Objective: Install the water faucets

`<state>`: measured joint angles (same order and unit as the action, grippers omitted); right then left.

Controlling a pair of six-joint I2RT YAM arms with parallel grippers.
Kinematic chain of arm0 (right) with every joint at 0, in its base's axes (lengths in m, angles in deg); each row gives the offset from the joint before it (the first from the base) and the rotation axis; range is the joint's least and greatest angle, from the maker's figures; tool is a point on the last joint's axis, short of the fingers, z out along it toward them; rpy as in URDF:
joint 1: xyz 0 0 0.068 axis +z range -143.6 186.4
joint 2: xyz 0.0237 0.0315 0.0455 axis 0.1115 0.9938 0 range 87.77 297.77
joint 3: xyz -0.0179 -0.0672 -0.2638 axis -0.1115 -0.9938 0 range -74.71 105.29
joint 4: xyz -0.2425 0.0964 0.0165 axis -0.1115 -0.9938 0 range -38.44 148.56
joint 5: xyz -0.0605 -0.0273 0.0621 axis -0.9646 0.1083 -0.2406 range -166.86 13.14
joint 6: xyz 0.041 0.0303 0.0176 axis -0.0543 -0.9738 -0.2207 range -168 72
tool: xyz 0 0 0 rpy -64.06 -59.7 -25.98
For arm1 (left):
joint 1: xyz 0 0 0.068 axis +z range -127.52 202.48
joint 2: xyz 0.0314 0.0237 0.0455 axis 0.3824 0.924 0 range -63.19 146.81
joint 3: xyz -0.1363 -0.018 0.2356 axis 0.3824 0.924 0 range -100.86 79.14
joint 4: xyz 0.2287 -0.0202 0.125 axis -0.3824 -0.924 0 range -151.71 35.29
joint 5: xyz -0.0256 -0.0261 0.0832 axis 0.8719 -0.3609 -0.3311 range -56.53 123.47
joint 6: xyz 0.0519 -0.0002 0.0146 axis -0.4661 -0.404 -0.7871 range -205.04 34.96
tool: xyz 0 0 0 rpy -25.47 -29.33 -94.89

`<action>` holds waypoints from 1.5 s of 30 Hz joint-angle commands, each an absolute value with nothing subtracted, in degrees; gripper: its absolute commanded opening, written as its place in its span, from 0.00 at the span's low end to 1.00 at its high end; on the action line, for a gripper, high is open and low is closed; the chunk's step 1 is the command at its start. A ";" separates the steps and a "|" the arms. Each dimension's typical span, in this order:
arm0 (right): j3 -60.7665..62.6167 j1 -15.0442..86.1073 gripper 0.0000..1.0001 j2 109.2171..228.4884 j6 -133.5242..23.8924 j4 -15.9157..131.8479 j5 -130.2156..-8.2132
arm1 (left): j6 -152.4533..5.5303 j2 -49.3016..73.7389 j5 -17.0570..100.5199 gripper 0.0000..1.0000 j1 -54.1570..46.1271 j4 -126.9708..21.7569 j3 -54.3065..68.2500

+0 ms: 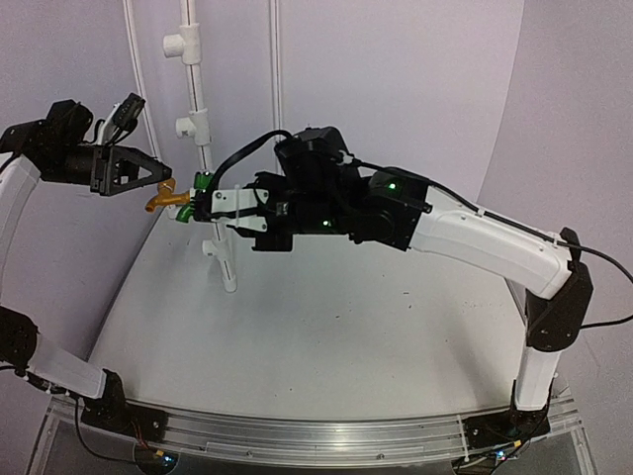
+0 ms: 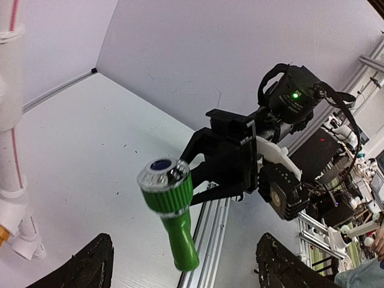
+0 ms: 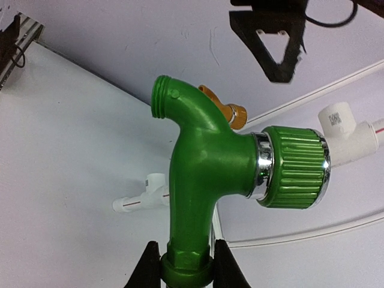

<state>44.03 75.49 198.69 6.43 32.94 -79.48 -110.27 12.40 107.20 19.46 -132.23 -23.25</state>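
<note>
Right arm reaches high and leftward over the white table (image 1: 326, 327); right gripper (image 1: 208, 205) has its jaws narrowed onto the end collar of the green faucet (image 3: 198, 168), held in the air at the white vertical pipe (image 1: 198, 99), far left. The faucet is glossy plastic, with a ribbed round handle, a chrome ring and an elbow-shaped body. Left arm is raised, wrist level, pointing right; left gripper (image 1: 163, 178) has its fingers spread wide and holds nothing. The brass faucet (image 1: 161, 202) sits just below it, beside the pipe; attachment cannot be told.

A robotics lab: curved white backdrop (image 1: 396, 79), aluminium mounting rail (image 1: 316, 432), cluttered equipment racks (image 2: 327, 210).
</note>
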 commanded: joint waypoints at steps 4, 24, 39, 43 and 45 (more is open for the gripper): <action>50.26 81.41 0.00 202.36 7.59 32.63 -86.79 | -114.52 10.65 108.67 0.80 16.51 -151.91 -21.67; 52.22 81.19 0.00 203.87 10.09 34.93 -88.20 | -116.47 6.71 105.84 0.72 13.57 -149.51 -10.38; 54.23 81.14 0.00 205.21 13.48 37.39 -89.28 | -114.10 11.21 108.40 0.50 11.50 -146.99 -13.72; 54.49 81.13 0.00 205.60 14.08 37.93 -89.14 | -112.96 11.47 109.36 0.46 10.97 -145.62 -14.16; 54.78 81.12 0.00 205.85 14.13 38.15 -89.08 | -113.04 11.33 109.11 0.44 10.60 -145.31 -13.94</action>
<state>52.05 81.19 205.05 13.43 34.32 -88.60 -113.89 11.53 107.31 11.38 -132.31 -11.64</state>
